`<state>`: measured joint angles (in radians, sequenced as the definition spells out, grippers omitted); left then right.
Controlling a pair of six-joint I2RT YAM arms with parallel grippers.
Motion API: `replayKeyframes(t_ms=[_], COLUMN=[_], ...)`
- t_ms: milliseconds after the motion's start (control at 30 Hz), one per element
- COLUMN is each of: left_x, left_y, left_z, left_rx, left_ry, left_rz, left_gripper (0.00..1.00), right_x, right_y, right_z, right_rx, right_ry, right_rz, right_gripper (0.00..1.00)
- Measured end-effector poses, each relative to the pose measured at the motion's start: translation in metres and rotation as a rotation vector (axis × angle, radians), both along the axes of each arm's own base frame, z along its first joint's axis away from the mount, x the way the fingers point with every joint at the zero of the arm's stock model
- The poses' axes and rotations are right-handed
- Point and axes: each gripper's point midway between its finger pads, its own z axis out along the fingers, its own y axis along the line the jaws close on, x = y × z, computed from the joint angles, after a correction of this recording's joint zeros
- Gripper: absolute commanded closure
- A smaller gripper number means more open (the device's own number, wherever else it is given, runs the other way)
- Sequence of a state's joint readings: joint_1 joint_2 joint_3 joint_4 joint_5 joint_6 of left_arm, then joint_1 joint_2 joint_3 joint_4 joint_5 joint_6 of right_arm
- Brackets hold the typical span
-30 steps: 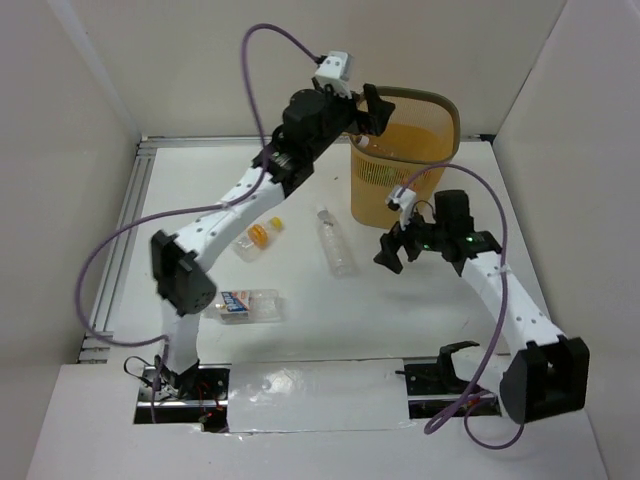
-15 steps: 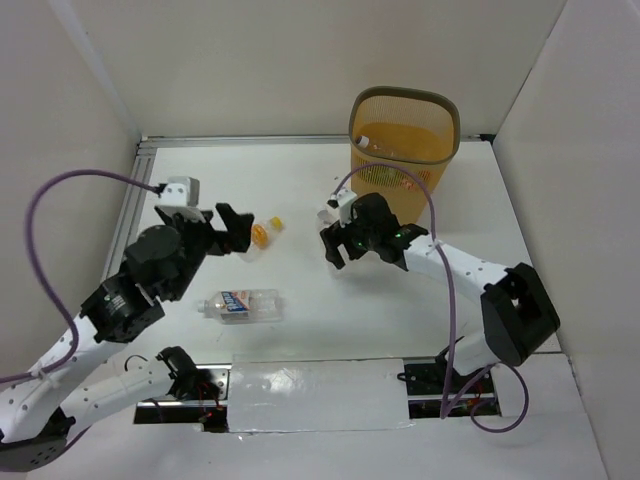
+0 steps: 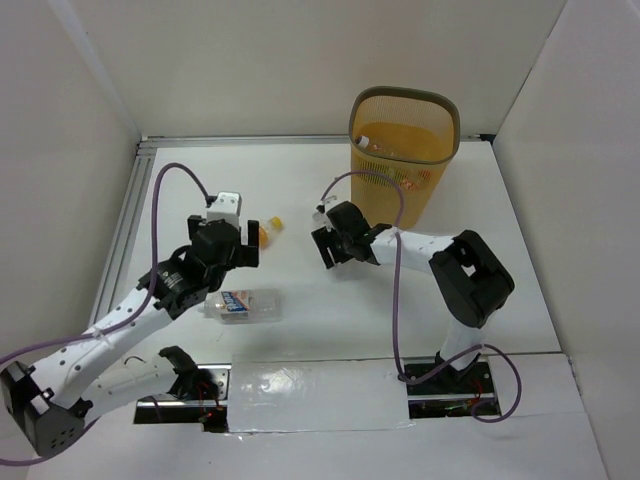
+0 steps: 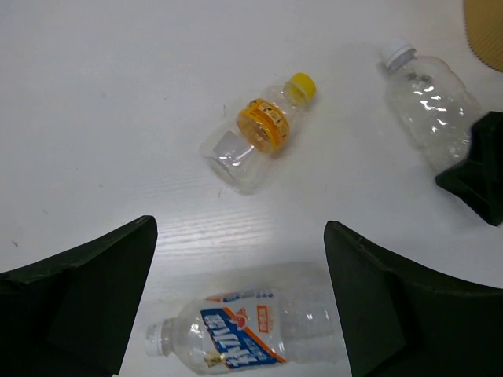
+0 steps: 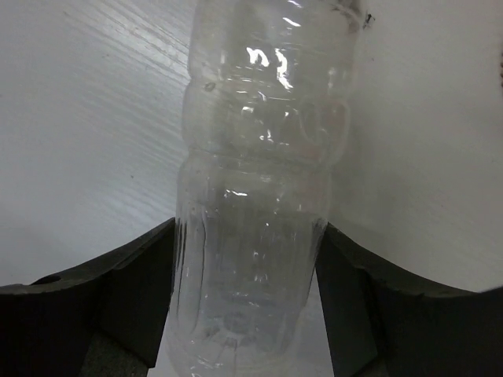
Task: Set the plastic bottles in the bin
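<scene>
The orange-yellow ribbed bin (image 3: pixel 440 108) stands at the back right, with some bottles showing inside. Three plastic bottles lie on the table. An orange-banded bottle with a yellow cap (image 4: pixel 259 133) and a blue-labelled clear bottle (image 4: pixel 251 330) lie near my left gripper (image 4: pixel 240 232). That gripper hovers open above the table, with the blue-labelled bottle (image 3: pixel 243 303) just below it. My right gripper (image 5: pixel 245 232) is shut on a plain clear bottle (image 5: pixel 259 181), its fingers touching both sides. The bottle's white-capped end (image 4: pixel 399 53) shows in the left wrist view.
White walls close in the table on the left, back and right. A metal rail (image 3: pixel 120 240) runs along the left edge. Purple cables loop over both arms. The right gripper's black body (image 4: pixel 479 173) lies close to the left gripper's right side.
The left arm swung back from the bin and came down over the two left bottles. The right gripper moved left onto the clear bottle and now holds it.
</scene>
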<state>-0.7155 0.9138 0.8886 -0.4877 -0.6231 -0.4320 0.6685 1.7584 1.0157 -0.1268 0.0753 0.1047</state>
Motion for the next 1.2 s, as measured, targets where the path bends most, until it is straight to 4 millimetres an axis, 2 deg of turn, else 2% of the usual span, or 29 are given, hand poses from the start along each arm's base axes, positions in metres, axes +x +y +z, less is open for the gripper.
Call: replayKeyframes(t_ms=[100,200,267,333,433,500,567,633,733,800,833,867,900,933,967,1000,1033,1100,1200], left_x=[0.021,0.040,0.047,0.053,0.062,0.067,0.074,0.080,0.088,0.091,0.092,0.093,0.094,0.095,0.096,0.099,0.101,0.106,0.115], left_y=[0.010,0.023,0.033,0.039,0.043,0.041,0.032,0.024,0.013,0.009,0.006,0.004,0.001,-0.002,-0.006,-0.010,-0.013,-0.020,-0.025], left_z=[-0.020,-0.043,-0.054,-0.059,-0.061,-0.061,-0.060,-0.065,-0.086,-0.101,-0.107,-0.112,-0.116,-0.120,-0.122,-0.123,-0.124,-0.125,-0.128], left_rx=[0.043,0.059,0.061,0.050,0.036,0.044,0.043,0.050,0.072,0.087,0.092,0.102,0.107,0.113,0.123,0.129,0.133,0.149,0.182], left_ry=[0.027,0.071,0.080,0.070,0.041,0.021,0.000,-0.002,0.046,0.083,0.095,0.106,0.113,0.123,0.125,0.128,0.127,0.123,0.114], left_rz=[-0.005,0.000,-0.009,-0.024,-0.069,-0.116,-0.173,-0.226,-0.297,-0.331,-0.346,-0.361,-0.375,-0.389,-0.405,-0.416,-0.424,-0.438,-0.437], left_gripper=[0.00,0.00,0.00,0.00,0.00,0.00,0.00,0.00,0.00,0.00,0.00,0.00,0.00,0.00,0.00,0.00,0.00,0.00,0.00], right_x=[0.000,-0.006,-0.009,-0.008,0.001,0.012,0.020,0.024,0.036,0.053,0.061,0.081,0.082,0.094,0.104,0.115,0.125,0.139,0.142], right_y=[0.002,0.008,0.012,0.018,0.024,0.026,0.025,0.019,0.000,-0.023,-0.033,-0.056,-0.058,-0.073,-0.084,-0.098,-0.112,-0.135,-0.159], right_z=[0.005,0.020,0.041,0.075,0.152,0.219,0.283,0.336,0.404,0.435,0.443,0.454,0.454,0.450,0.444,0.433,0.420,0.392,0.348], right_rx=[0.015,0.061,0.106,0.175,0.285,0.356,0.411,0.452,0.491,0.483,0.475,0.452,0.450,0.429,0.410,0.387,0.365,0.318,0.280], right_ry=[-0.004,-0.002,-0.014,-0.043,-0.157,-0.289,-0.422,-0.531,-0.676,-0.751,-0.776,-0.810,-0.811,-0.809,-0.798,-0.777,-0.750,-0.695,-0.593], right_rz=[0.024,0.096,0.171,0.254,0.365,0.416,0.445,0.444,0.362,0.248,0.198,0.095,0.087,0.035,-0.007,-0.049,-0.087,-0.140,-0.177], right_gripper=[0.50,0.56,0.58,0.58,0.59,0.59,0.59,0.61,0.61,0.58,0.56,0.47,0.47,0.41,0.31,0.04,0.00,0.00,0.00])
